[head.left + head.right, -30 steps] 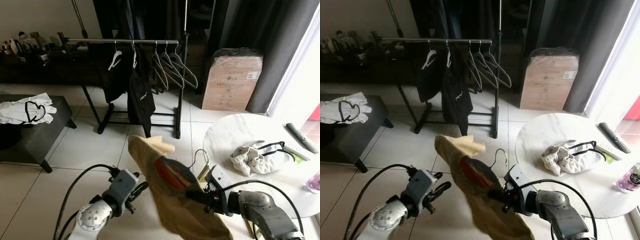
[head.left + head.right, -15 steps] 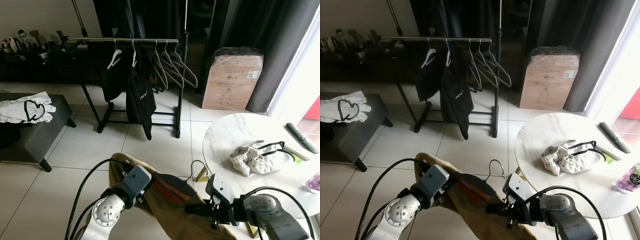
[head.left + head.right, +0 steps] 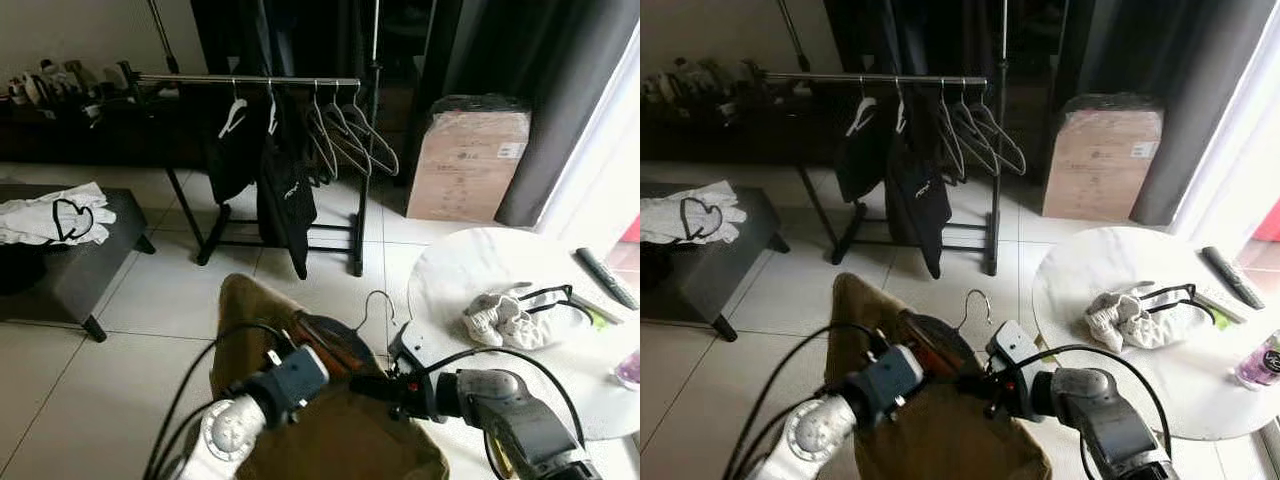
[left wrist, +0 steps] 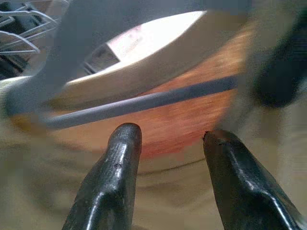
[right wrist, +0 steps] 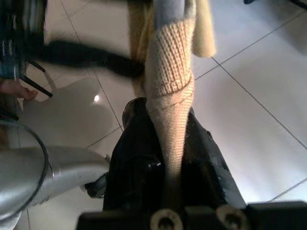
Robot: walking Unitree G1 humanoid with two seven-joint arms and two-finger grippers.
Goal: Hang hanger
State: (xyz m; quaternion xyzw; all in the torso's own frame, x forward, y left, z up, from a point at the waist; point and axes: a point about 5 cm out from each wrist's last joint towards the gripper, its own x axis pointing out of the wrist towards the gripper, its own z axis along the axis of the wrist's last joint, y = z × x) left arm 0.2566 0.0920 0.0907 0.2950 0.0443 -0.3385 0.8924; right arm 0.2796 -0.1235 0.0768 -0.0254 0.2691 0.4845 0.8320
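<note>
Because its metal hook must stay free to catch a rail, the hanger [image 3: 372,312] is carried with the hook pointing up, clear of the tan knit garment [image 3: 340,440] draped over it. The hanger sits low in front of the robot, well short of the clothes rack [image 3: 250,82] and on the near side of it.

The right hand [image 5: 168,143] is clamped on a fold of the garment's ribbed knit, seemingly at the hanger's shoulder; this grip probably bears the load and keeps the hook upright. The left hand [image 4: 165,143] is held narrowly open just at the garment's collar, where an orange-red lining [image 4: 182,120] and a grey hanger bar [image 4: 144,100] show between its fingers [image 4: 115,182]. Whether they touch the cloth cannot be told; the pose suggests steadying, not carrying.

On the rack rail hang a black garment [image 3: 288,200] and several empty wire hangers [image 3: 350,135], bunched toward the rail's right end, so the bare stretch on the rail's left looks the easier target. To the right of the rack stands a cardboard box [image 3: 465,160]. Nearer than the rack and to its right is the round white desk [image 3: 470,265], bearing crumpled cloth [image 3: 505,318] and a remote control [image 3: 605,278]. To the rack's left, a dark bench [image 3: 70,270] holds a white shirt [image 3: 50,215].
</note>
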